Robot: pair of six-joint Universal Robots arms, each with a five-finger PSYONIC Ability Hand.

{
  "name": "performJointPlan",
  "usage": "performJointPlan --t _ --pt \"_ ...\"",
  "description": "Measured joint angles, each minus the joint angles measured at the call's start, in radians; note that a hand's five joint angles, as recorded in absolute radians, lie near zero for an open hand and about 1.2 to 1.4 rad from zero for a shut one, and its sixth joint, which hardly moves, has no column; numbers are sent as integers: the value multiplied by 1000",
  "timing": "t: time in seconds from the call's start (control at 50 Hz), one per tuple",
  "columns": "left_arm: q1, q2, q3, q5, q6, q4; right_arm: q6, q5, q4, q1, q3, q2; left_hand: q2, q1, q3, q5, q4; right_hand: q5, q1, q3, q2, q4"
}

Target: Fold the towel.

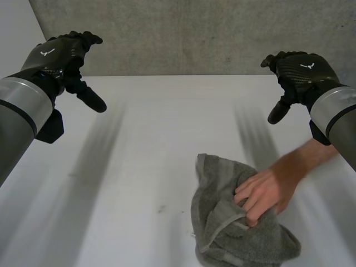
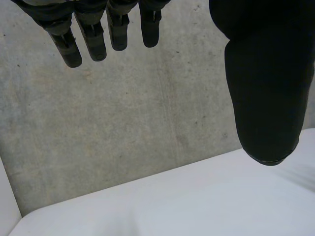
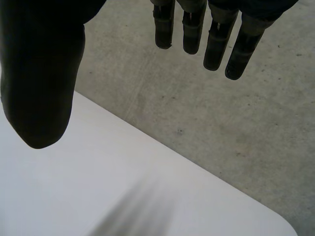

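A grey towel (image 1: 222,233) lies crumpled on the white table (image 1: 139,167) near the front, right of the middle. A person's hand (image 1: 266,189) rests on it, fingers gripping a fold, the forearm (image 1: 311,156) coming in from the right. My left hand (image 1: 58,58) hangs high above the table's far left, open and empty. My right hand (image 1: 300,72) hangs high at the far right, also open and empty, above and behind the person's forearm. In the left wrist view my fingers (image 2: 93,39) and thumb (image 2: 266,88) stand apart; so do fingers (image 3: 211,39) and thumb (image 3: 42,78) in the right wrist view.
A grey concrete wall (image 1: 194,33) stands behind the table's far edge. The table's rounded far corners (image 2: 29,216) (image 3: 280,223) lie beyond each hand.
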Motion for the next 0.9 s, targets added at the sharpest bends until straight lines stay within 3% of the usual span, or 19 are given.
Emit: performJointPlan --t 0.24,0.5,0.68,0.9 --pt "-36 2 -41 1 1 13 -2 1 1 25 1 -1 1 0 0 0 0 0 1 0 0 0" --pt "-217 -27 -110 -1 -1 25 -24 4 19 9 22 -5 4 2 2 0 2 0 1 0 0 0" --pt "-331 -133 -169 -8 6 81 -27 -14 25 0 221 -8 10 3 8 0 7 0 1 0 0 0" --pt "-345 -230 -287 -1 90 154 -24 -176 -29 -136 478 -57 57 50 55 37 55 0 1 0 0 0"
